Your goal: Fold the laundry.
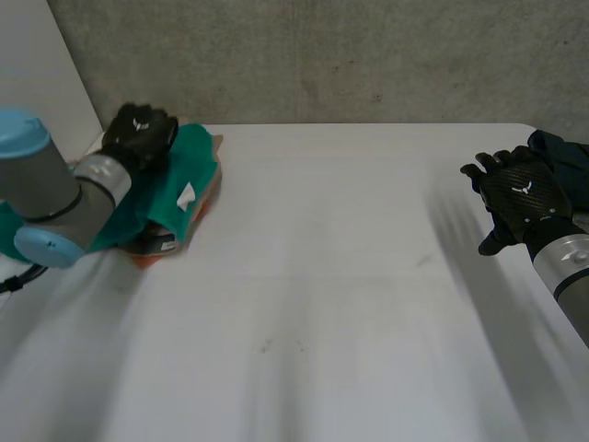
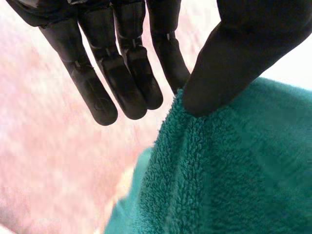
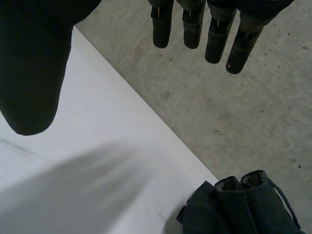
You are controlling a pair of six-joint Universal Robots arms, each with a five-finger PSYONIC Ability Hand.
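A teal towel (image 1: 179,180) lies on top of a small stack at the table's back left, over pink and orange cloth (image 1: 208,197). My left hand (image 1: 138,133) grips the towel's far edge. In the left wrist view the thumb (image 2: 234,58) presses the edge of the teal towel (image 2: 234,175) against one of the straight fingers (image 2: 168,53), pinching it. The pink cloth (image 2: 48,161) lies under the fingertips. My right hand (image 1: 520,189) hovers over the table's right side, fingers (image 3: 195,24) spread and holding nothing.
A dark bundled garment (image 1: 566,157) sits at the table's right edge behind my right hand, beside its palm as the dark garment (image 3: 239,204) in the right wrist view. The white table (image 1: 331,295) stretches between the arms. A concrete wall (image 1: 368,55) stands behind.
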